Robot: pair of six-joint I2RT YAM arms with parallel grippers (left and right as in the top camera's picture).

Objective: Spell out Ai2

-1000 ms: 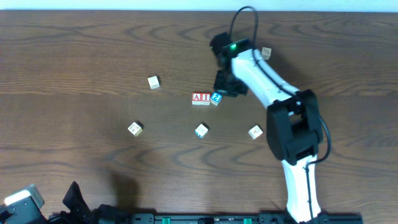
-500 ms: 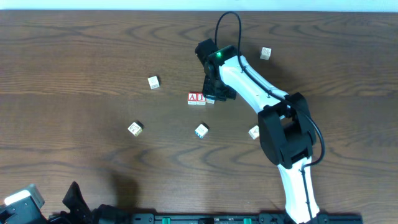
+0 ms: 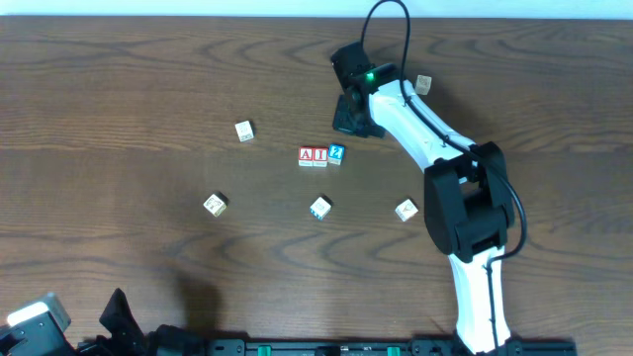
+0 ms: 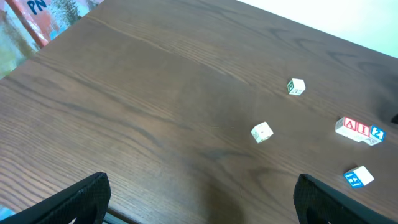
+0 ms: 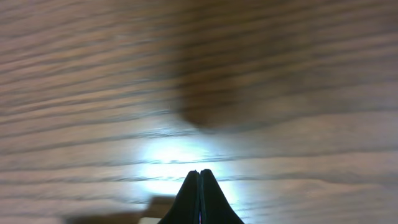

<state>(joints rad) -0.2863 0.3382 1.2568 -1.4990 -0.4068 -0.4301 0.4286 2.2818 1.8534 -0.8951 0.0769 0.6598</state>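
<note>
Three small cubes stand side by side in a row at mid-table: a red-lettered A (image 3: pixel 307 155), a red-lettered I (image 3: pixel 320 155) and a blue 2 (image 3: pixel 336 153). The left wrist view shows the same row at far right: A (image 4: pixel 348 126), I (image 4: pixel 362 129), 2 (image 4: pixel 376 133). My right gripper (image 3: pixel 345 123) hovers just behind the 2, clear of it. Its fingers are pressed together with nothing between them (image 5: pixel 199 172), over bare wood. My left gripper (image 4: pixel 199 196) is wide open and empty at the table's near left edge, far from the row.
Pale cubes lie scattered around the row: one (image 3: pixel 244 131) at the left rear, one (image 3: pixel 216 205) at the left front, one (image 3: pixel 319 208) in front of the row, one (image 3: pixel 406 210) at the right front, and one (image 3: pixel 423 84) beside the right arm (image 3: pixel 435 138).
The right gripper came down at the blue 2, nudged it more nearly square with the I and shifted the row slightly left, then drew back behind it. The left arm has not moved.
</note>
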